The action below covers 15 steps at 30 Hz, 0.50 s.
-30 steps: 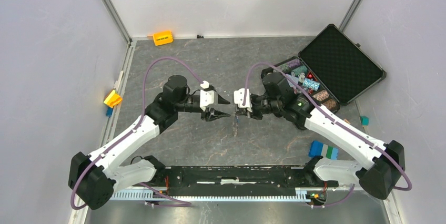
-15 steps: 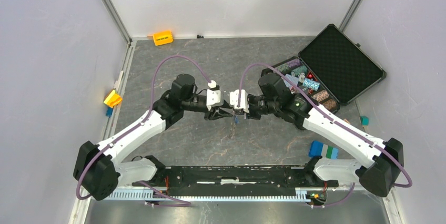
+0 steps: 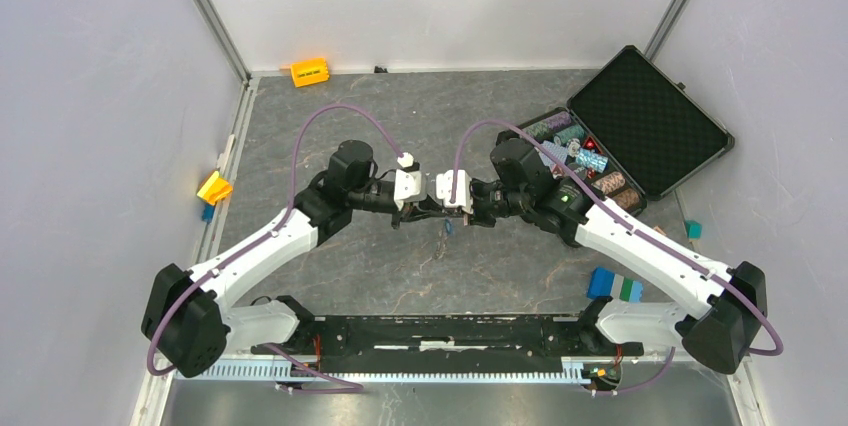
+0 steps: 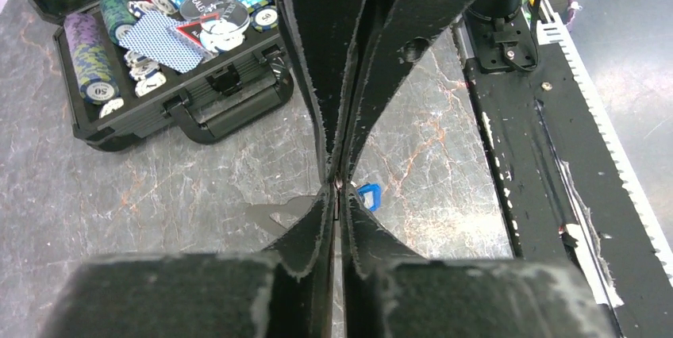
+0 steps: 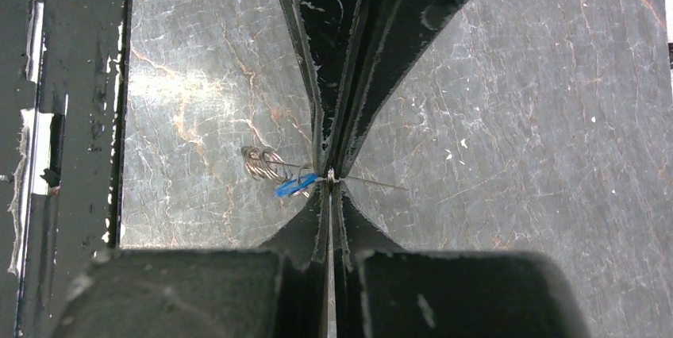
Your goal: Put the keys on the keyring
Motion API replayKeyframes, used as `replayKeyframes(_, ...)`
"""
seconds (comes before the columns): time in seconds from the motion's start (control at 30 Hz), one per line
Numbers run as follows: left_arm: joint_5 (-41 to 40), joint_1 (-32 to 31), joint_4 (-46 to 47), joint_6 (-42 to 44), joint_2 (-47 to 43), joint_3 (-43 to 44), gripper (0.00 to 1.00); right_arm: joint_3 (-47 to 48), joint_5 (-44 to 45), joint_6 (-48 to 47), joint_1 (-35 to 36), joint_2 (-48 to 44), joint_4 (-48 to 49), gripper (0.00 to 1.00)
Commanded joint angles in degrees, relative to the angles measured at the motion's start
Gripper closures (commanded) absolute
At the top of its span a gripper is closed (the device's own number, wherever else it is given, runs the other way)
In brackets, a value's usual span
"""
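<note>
I think this is a robot lab: plain white walls (image 3: 450,6), metal posts (image 3: 207,14), arms (image 3: 250,256) bolted to a grey surface (image 3: 400,116).

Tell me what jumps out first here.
The left gripper and right gripper meet tip to tip above mid-table, both closed where a keyring and blue tag dangle. At the right rear, an open black case shows colourful poker chips.

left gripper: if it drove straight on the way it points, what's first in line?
The right gripper. Its fingertips face the left gripper nose to nose, apparently almost touching, with the keyring wire at the meeting point. The gap between the tips is hard to judge.
</note>
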Motion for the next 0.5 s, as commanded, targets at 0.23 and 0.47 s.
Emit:
replayKeyframes(0.23, 2.0, -0.2, 4.9, -1.3, -3.3, -3.1, 0.98, 0.4, 0.8, 1.6, 0.0, -1.9, 3.3, 0.87)
replayKeyframes(0.47, 6.0, 2.6, 23.4, -14.9, -6.1, -9.0, 0.98, -2.7, -4.8, 3.8, -4.6, -4.6, 5.8, 0.66)
